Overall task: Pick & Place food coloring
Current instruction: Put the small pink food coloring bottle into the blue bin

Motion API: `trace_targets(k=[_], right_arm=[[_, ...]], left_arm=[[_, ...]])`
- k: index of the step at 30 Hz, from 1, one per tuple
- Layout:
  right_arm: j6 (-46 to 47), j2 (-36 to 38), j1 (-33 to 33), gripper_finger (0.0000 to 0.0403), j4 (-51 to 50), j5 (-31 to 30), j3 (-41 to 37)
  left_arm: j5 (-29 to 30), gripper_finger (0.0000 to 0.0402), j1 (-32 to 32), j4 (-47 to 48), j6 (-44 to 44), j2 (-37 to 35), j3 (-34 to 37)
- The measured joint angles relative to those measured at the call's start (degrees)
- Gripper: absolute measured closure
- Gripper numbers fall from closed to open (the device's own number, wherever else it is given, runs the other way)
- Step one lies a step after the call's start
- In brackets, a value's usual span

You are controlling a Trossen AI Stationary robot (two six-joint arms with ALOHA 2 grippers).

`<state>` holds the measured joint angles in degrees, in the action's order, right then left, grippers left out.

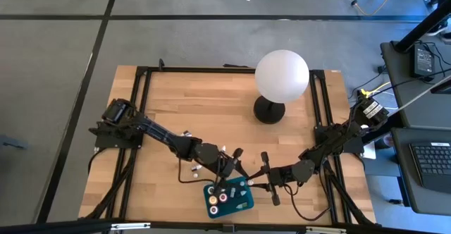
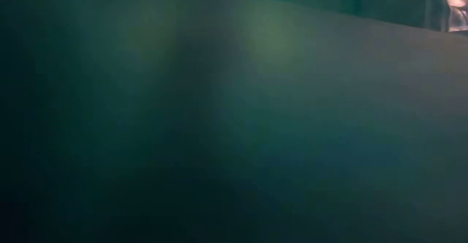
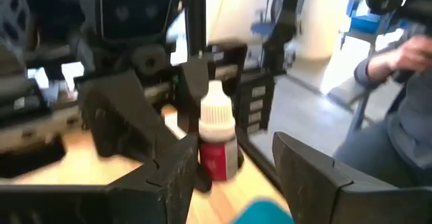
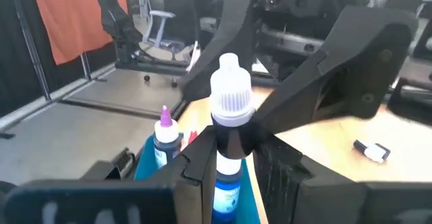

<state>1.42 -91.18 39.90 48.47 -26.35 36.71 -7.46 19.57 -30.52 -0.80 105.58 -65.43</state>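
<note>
My left gripper (image 3: 233, 177) (image 1: 236, 165) is open at the far rim of the teal tray (image 1: 243, 207). A red food coloring bottle (image 3: 217, 140) with a white cap stands upright between its fingers, close against one of them. My right gripper (image 4: 233, 156) (image 1: 259, 181) is shut on the red food coloring bottle (image 4: 228, 183) with a white cap, over the tray's right side. A purple-capped bottle (image 4: 165, 137) and round pots (image 1: 213, 197) stand in the tray. The low view shows only the teal tray wall (image 2: 219, 126). My left gripper: the red bottle stands beside one finger (image 3: 177, 173), and I cannot tell whether they touch. My right gripper pinches the red bottle between its two fingers just below the white cap (image 4: 228, 137). The bottle is upright and the fingers hide its bottom; the blue-labelled bottle below them stands in the tray.
A white globe lamp on a black base (image 1: 281, 77) stands at the table's far right. Small white-capped pieces lie on the wood left of the tray (image 1: 196, 169) and one beside my right gripper (image 4: 371, 150). A person sits beyond the table (image 3: 398, 116).
</note>
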Motion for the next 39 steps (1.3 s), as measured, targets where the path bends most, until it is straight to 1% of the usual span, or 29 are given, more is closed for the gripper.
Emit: trace_targets(k=[5,9,14,21,24,28,33,36,39], right_arm=[[1.51,0.04,0.04,0.0312,-0.38,0.29,0.0],[6.03,0.15,0.04,0.0312,-4.33,3.12,0.0],[11.23,-1.53,0.04,0.0312,-7.5,3.7,0.0],[16.43,-7.92,-0.79,0.0312,-5.64,3.67,-0.02],[18.05,-9.98,-1.5,0.0312,-5.41,3.56,0.12],[17.83,-11.44,-1.99,0.0312,-5.39,5.5,1.58],[17.73,-11.48,-2.21,0.0312,-6.41,9.29,2.57],[17.62,-11.48,-2.21,0.0312,-6.77,9.62,2.6],[17.7,-11.5,-2.21,0.0312,-7.66,9.62,2.58]], left_arm=[[0.38,0.0214,-0.2,9.44,0.28,-3.66,0.15],[1.15,0.0214,-0.21,17.67,2.64,-6.25,0.14],[4.56,0.0213,-0.17,27.7,9.3,-6.89,0.13],[5.95,0.0212,-0.17,40.94,19.28,-8.03,0.11],[8.01,0.0213,-0.15,46.58,22.57,-9.29,0.04],[13.56,0.0215,0.42,55.62,26.33,-12.38,0.06],[26.0,0.0212,2.18,67.77,34.3,-15.95,0.44],[30.63,0.0214,3.57,68.48,37.61,-16.7,1.62],[31.82,0.0215,4.97,68.02,39.19,-16.18,2.46]])
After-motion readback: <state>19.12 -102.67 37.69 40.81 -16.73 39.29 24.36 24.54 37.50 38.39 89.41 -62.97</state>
